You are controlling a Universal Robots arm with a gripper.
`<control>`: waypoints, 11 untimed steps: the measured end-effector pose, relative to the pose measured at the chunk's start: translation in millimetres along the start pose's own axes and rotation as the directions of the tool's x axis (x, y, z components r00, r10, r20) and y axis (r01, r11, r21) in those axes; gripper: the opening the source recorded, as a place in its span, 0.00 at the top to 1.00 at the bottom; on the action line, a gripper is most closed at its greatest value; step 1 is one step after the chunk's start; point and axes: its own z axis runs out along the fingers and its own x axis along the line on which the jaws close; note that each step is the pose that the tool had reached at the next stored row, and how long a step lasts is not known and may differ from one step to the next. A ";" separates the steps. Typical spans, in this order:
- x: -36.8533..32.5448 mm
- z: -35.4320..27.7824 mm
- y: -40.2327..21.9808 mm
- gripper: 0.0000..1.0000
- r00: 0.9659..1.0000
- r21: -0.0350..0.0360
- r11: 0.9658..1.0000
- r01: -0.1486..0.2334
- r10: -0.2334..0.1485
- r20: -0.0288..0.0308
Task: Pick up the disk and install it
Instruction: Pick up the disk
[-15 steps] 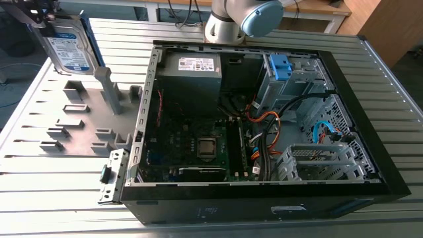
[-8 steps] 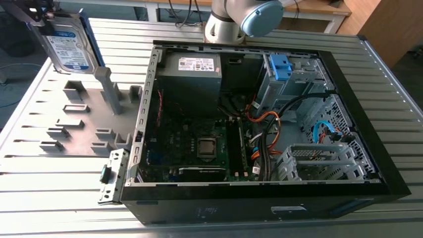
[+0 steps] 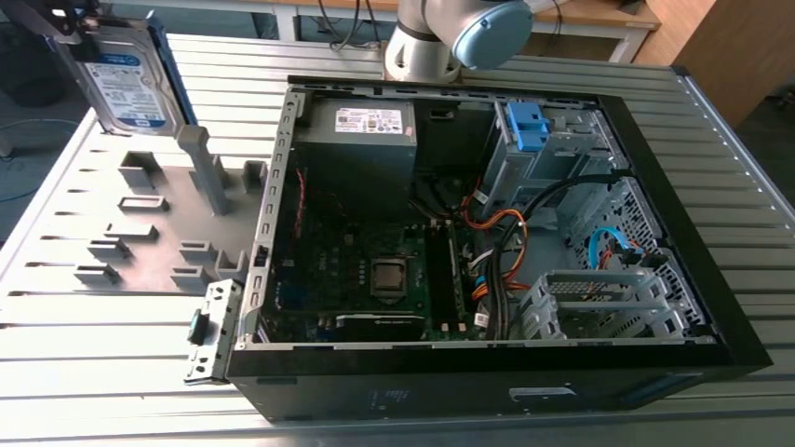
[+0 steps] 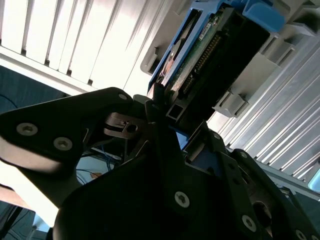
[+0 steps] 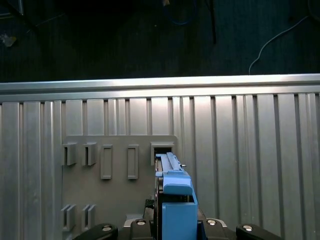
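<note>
The disk (image 3: 125, 79), a silver drive with a white-and-blue label and blue side rails, hangs upright in the air at the exterior view's far left, above the grey slotted holder plate (image 3: 137, 223). My gripper (image 3: 69, 23) is shut on its upper end. In the second wrist view the black fingers (image 4: 155, 100) clamp the disk (image 4: 200, 50), whose green circuit board and blue rail show. In the first wrist view I see the disk (image 5: 175, 200) edge-on, held by the gripper (image 5: 175, 227) over the holder plate (image 5: 115, 175), just short of an open slot (image 5: 162, 150).
An open black computer case (image 3: 497, 372) lies on the ribbed metal table (image 3: 112, 335). Inside are a grey power-supply box (image 3: 360, 126), a bare blue bracket (image 3: 528, 126), a metal drive cage (image 3: 597, 298) and orange and black cables (image 3: 497, 233). The arm's base (image 3: 435, 37) stands behind the case.
</note>
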 end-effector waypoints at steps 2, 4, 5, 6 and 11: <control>0.0 -1.7 0.0 0.64 1.000 0.000 1.000 0.000 0.000 0.002; 0.0 -3.4 0.1 0.64 1.000 0.000 1.000 0.000 0.000 0.005; -0.1 -4.3 0.1 0.64 1.000 0.000 1.000 0.000 0.000 0.006; -0.1 -5.1 0.1 0.64 1.000 0.000 1.000 0.000 0.000 0.008; -0.1 -7.9 0.2 0.64 1.000 -0.001 1.000 0.000 0.000 0.019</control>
